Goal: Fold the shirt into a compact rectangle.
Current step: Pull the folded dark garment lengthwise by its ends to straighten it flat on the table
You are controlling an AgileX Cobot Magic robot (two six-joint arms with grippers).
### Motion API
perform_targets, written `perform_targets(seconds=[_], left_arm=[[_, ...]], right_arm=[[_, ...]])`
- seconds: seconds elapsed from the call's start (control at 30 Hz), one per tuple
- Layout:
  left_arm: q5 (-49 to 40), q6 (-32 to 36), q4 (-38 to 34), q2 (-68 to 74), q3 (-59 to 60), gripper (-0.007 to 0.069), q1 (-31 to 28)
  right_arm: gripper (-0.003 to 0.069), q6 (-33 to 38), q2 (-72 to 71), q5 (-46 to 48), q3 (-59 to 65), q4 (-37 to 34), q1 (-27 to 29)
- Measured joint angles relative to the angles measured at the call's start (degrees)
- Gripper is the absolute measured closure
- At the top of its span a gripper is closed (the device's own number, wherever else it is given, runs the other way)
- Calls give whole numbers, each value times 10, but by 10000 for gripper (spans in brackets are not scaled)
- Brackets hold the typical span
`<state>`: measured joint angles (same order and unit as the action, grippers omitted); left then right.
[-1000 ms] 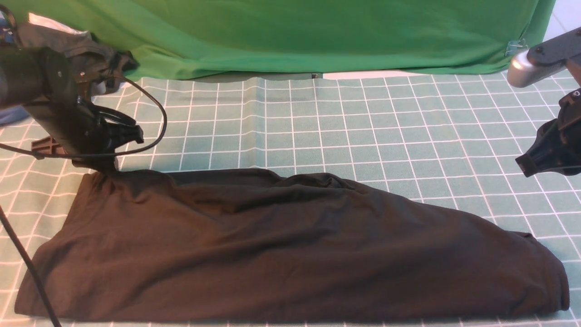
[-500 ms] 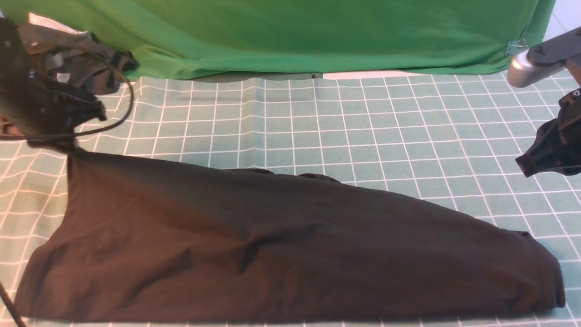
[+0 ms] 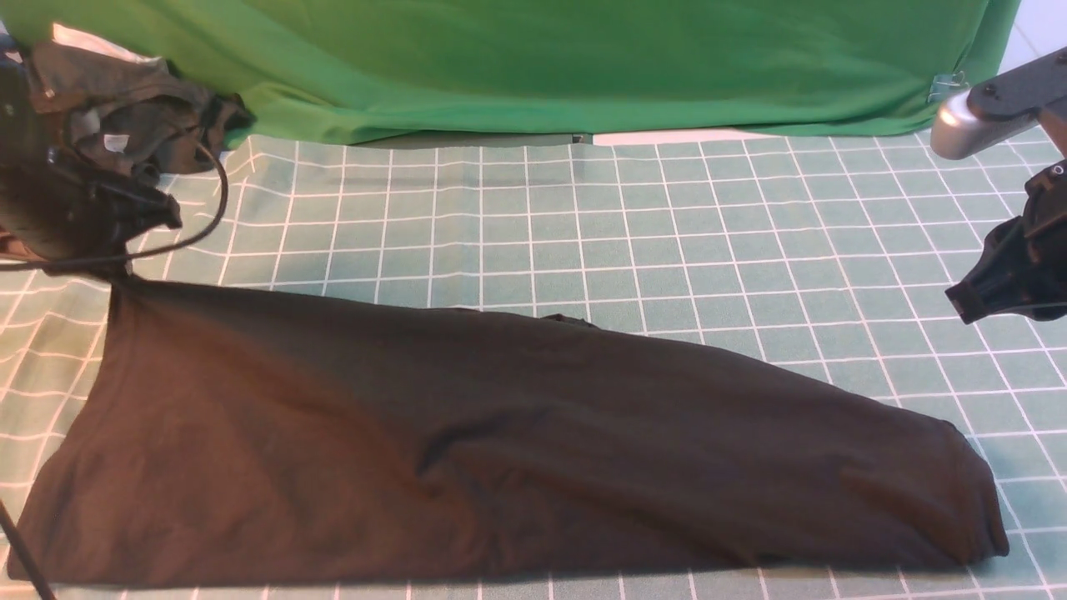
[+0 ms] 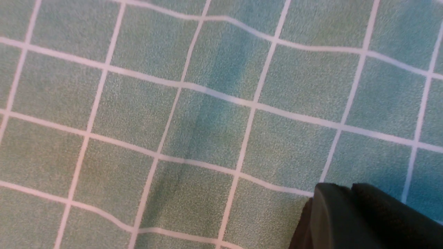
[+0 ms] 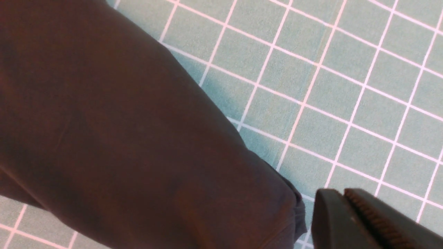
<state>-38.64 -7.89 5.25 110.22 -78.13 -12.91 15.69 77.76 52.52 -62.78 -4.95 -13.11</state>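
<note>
We find the shirt lying as a long dark band across the near part of the checked tablecloth, wide at the left and tapering to a rounded end at the near right; no print or label shows on the upturned face. Our left gripper sits at the far left with its jaws pressed together; in the front view the shirt's far-left corner runs up taut to it, so we judge it to be pinching that corner, though the left wrist view shows only a sliver of dark cloth at the closed fingers; our right gripper hangs above the table at the right, well apart from the shirt, jaws pressed together on nothing. We take the step in hand to be drawing the left side out flat before the next fold; to do it well we should pull low and away from the right end, just enough to take out the crease near the middle, since a harder tug would drag the whole band over the tablecloth, which ripples at the left; we would set the corner down square with the near edge before letting go; the heaped dark garment at the far left, before the green backdrop, lies close behind the gripper, so the corner and the cable should be kept off it.
</note>
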Motion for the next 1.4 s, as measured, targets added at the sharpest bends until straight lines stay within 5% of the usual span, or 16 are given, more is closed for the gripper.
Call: perform_targets(seconds=[0.17, 0.37, 0.5, 0.6, 0.7, 0.83, 1.07, 1.4], left_arm=[[1, 0, 4, 3, -7, 547, 0], [-101, 1, 17, 3, -97, 294, 0], [-187, 3, -9, 3, -163, 223, -2], [-257, 52, -94, -10, -191, 279, 4], [-269, 85, -120, -48, -150, 467, 36], [-244, 98, -127, -123, -31, 598, 86], [-134, 85, -132, -237, 204, 622, 169], [-72, 61, -110, -240, 349, 622, 175]], right_arm=[[597, -2, 0, 13, 0, 0, 0], [387, -37, 0, 60, -6, 11, 0], [254, -50, 0, 79, -13, 13, 0], [216, -64, 2, 78, -11, 20, 0], [214, -72, 17, 69, 3, 26, 9], [214, -78, 50, 49, 26, 28, 41], [214, -59, 143, 14, 52, -10, 83], [253, -10, 215, -4, 52, -61, 85]])
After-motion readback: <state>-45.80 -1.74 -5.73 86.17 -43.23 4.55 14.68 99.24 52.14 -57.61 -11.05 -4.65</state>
